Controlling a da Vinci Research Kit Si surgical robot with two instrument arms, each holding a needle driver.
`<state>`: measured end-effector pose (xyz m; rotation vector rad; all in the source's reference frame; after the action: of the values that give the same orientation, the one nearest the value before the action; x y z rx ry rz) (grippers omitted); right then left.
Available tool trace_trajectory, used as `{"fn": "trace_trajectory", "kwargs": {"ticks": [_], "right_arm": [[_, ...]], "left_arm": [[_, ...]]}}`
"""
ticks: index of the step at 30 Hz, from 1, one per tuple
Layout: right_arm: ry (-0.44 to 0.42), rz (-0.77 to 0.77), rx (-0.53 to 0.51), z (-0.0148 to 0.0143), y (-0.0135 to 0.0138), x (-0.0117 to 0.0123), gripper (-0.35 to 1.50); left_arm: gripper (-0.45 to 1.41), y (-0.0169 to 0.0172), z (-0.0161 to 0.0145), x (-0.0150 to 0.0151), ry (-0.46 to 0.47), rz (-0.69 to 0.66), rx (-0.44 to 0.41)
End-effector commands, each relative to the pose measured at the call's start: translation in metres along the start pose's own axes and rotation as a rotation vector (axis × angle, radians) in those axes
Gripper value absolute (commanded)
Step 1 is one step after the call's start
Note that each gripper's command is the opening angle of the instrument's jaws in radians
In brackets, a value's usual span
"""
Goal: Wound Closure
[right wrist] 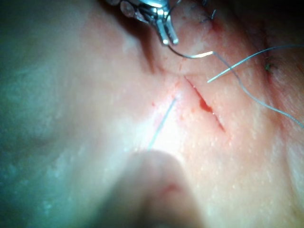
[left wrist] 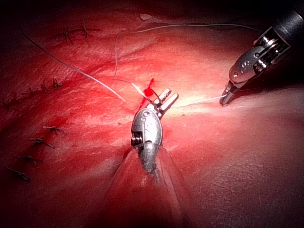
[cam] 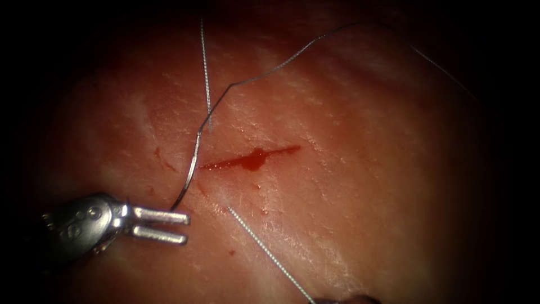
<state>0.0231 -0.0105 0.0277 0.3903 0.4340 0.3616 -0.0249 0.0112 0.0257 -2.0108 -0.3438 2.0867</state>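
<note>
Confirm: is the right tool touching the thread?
Touching: left wrist view shows the right tool pinching the thread at its tip; the left tool is open, needle at its upper finger.

The left arm's silver steel needle driver [cam: 160, 225] has two slim, straight, flat-sided fingers [cam: 163, 215] running from a rounded, polished wrist housing with small round pivot screws. The right arm's silver tapered needle driver [left wrist: 227, 97] ends a black shaft behind its fingers.
</note>
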Motion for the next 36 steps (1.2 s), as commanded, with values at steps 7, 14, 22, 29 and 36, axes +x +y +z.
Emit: {"fn": "trace_trajectory", "kwargs": {"ticks": [7,14,22,29,36], "right_arm": [[0.000,0.001,-0.002,0.0007,0.0003,-0.0001,-0.35],[-0.036,0.016,0.014,0.0005,-0.0001,-0.0033,-0.35],[0.097,0.044,-0.130,-0.0021,0.0020,-0.0039,1.48],[0.338,0.102,-0.211,-0.0086,0.0062,0.0000,1.46],[0.465,0.168,-0.252,-0.0103,0.0080,0.0070,1.48]], "left_arm": [[-0.45,-0.0003,0.0007,-0.0006,0.001,0.000,0.001],[-0.45,-0.0003,0.0006,-0.0006,0.001,0.000,0.001],[-0.45,-0.0003,0.0007,-0.0006,0.001,0.000,0.001],[-0.45,-0.0003,0.0005,-0.0006,0.001,0.000,0.000],[-0.45,-0.0003,0.0008,-0.0006,0.001,0.000,0.002]]}}
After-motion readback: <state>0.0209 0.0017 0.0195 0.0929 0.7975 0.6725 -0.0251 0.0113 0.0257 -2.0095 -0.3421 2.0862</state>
